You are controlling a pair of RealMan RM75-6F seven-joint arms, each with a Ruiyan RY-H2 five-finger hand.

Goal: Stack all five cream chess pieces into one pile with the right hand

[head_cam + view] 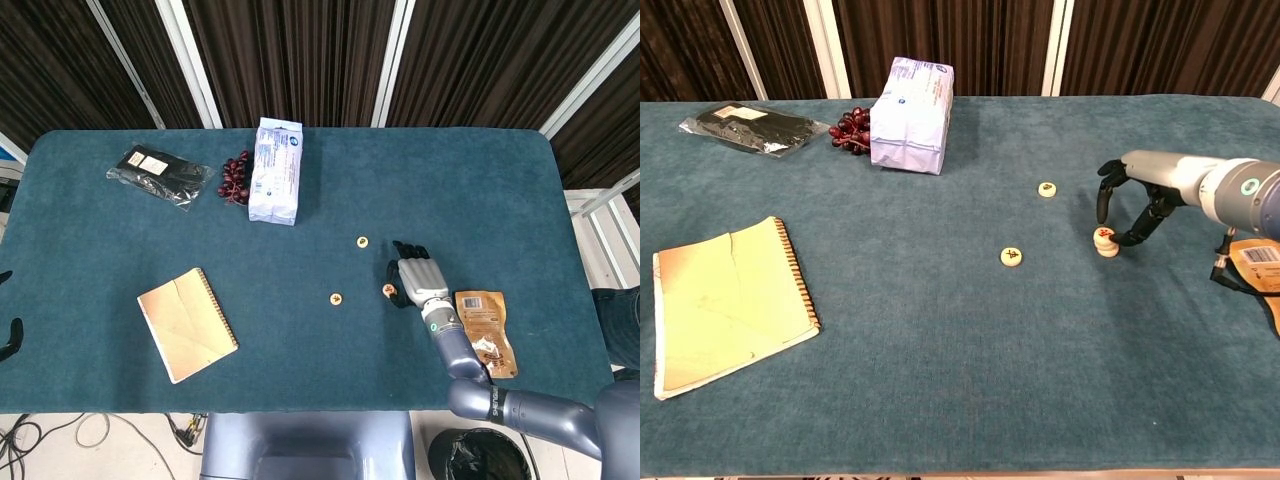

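On a teal-covered table [940, 330], the robot's right hand [1130, 205] arches over a short pile of cream chess pieces [1106, 241], its dark fingers [1102, 200] curved down on either side of the pile. One fingertip lies just beside the top disc at its right edge; whether it actually touches is hard to judge from the chest view, and from the head view the hand [418, 280] covers most of that side, so a grip cannot be confirmed. The pile [388, 290] stands upright, its top face marked in red, and appears to be more than one piece high, though the exact count is too small to read.

Two further cream pieces lie flat and apart on the cloth: one with a dark mark [1012, 257] to the left of the pile and nearer the camera, another [1047, 189] further back, near the hand's far fingers. A brown snack pouch [486, 332] lies beside the right forearm.

At the far left of the table sit a black packet in clear wrap [750, 130], a bunch of dark red grapes [848, 130] and a white tissue pack [912, 115], the grapes touching the pack's left side. A spiral notebook [725, 305] lies at the near left. The left hand shows only its dark fingertips, at the left edge of the head view.
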